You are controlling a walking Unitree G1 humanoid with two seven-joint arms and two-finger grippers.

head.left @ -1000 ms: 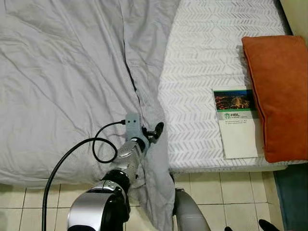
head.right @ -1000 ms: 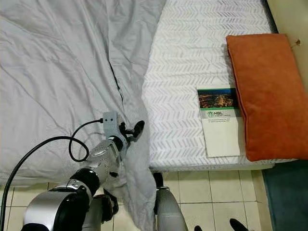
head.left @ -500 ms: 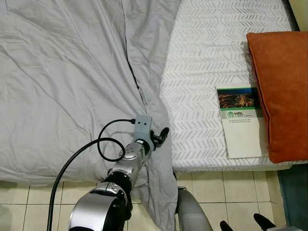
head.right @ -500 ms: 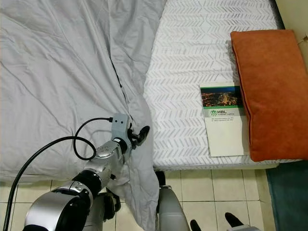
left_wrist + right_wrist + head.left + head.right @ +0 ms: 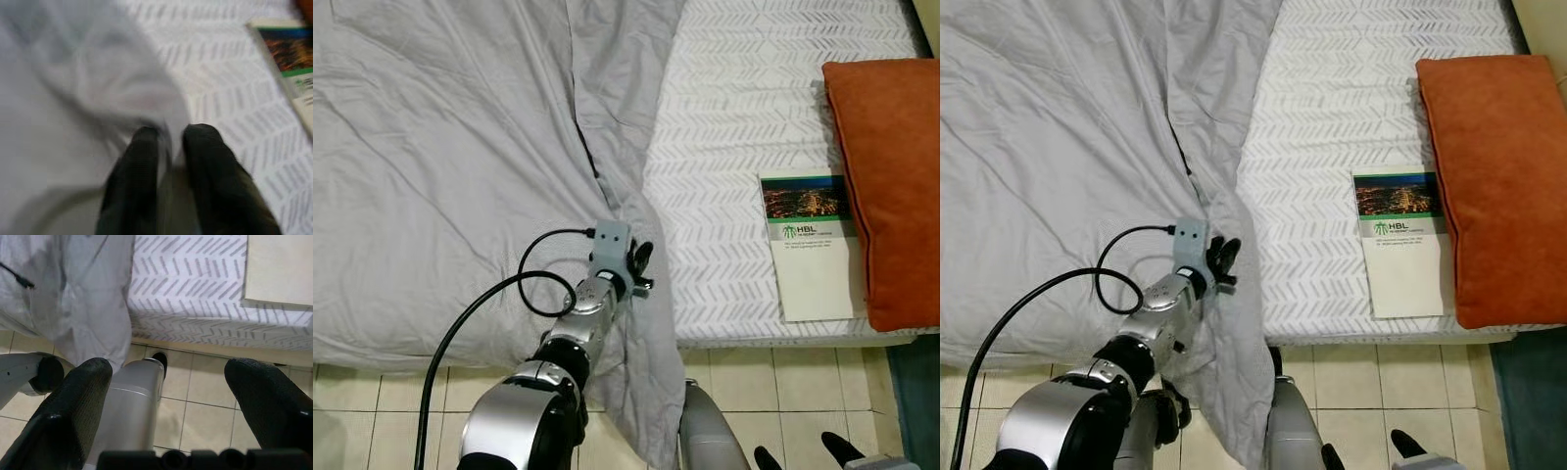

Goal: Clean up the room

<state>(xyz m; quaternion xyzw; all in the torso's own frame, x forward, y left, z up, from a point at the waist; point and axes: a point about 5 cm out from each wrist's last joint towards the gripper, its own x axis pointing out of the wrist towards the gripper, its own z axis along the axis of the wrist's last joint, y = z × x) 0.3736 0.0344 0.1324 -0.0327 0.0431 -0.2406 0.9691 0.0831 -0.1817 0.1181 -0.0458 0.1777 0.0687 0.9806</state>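
Observation:
A crumpled grey duvet [image 5: 450,147] covers the left part of the bed, and its edge hangs down over the bedside. My left gripper [image 5: 641,262] is at that edge, where the duvet meets the white patterned sheet [image 5: 734,117]. The left wrist view shows its fingers [image 5: 142,156] shut on a fold of the duvet [image 5: 73,73]. An orange pillow [image 5: 891,186] lies at the right of the bed with a booklet [image 5: 813,245] beside it. My right gripper [image 5: 171,369] hangs open high over the tiled floor, holding nothing.
Beige floor tiles [image 5: 773,382] run along the bedside, and my own legs [image 5: 710,441] stand on them. A dark blue rug [image 5: 915,392] lies at the right. A black cable [image 5: 480,304] loops from my left wrist over the duvet.
My left gripper has turned at the wrist and reached slightly further onto the bed, keeping hold of the duvet edge. The head camera has shifted a little, so the whole scene sits further right.

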